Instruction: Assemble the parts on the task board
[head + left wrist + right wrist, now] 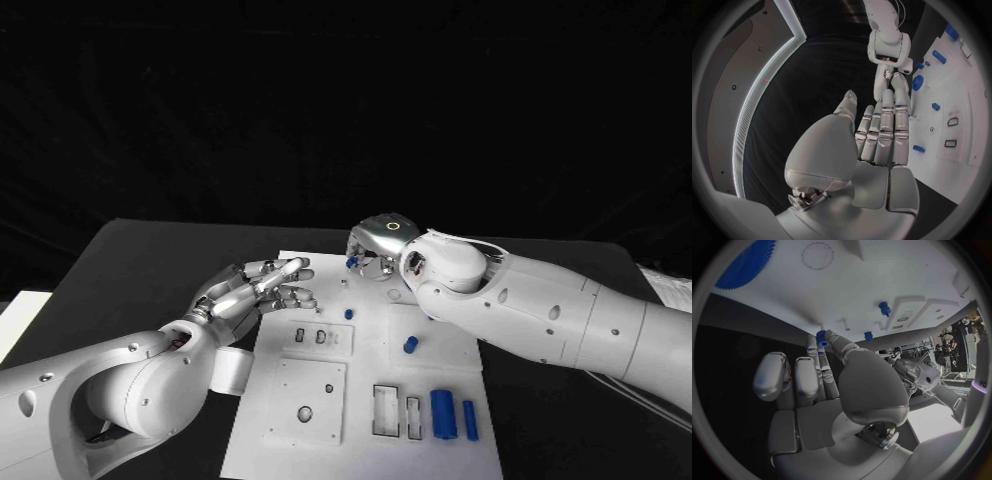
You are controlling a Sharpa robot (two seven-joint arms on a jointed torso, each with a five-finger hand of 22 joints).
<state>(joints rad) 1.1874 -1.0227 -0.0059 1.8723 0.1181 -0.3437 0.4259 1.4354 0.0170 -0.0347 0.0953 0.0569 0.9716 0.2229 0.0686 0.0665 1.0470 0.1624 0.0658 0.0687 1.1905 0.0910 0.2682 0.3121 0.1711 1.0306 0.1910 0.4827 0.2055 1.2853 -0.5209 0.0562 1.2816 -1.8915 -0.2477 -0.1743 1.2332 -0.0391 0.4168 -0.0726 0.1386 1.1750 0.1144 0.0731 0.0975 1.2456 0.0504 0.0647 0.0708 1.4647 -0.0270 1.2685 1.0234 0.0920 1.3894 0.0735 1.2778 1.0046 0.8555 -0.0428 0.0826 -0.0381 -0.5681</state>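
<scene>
The white task board (361, 400) lies in the middle of the black table. My right hand (381, 250) hovers over the board's far end and pinches a small blue part (821, 338) between thumb and a finger; the part (353, 262) peeks out at the hand's left side. My left hand (267, 288) is at the board's left edge, fingers stretched out straight (882, 127), holding nothing. A small blue peg (348, 313) stands on the board between the hands. A short blue cylinder (411, 344) lies further towards me.
Two long blue pieces (443, 413) lie side by side at the board's near right, beside rectangular slots (387, 410). A blue toothed wheel (745, 262) sits on the board under my right wrist. A raised square plate (306, 400) takes up the near left.
</scene>
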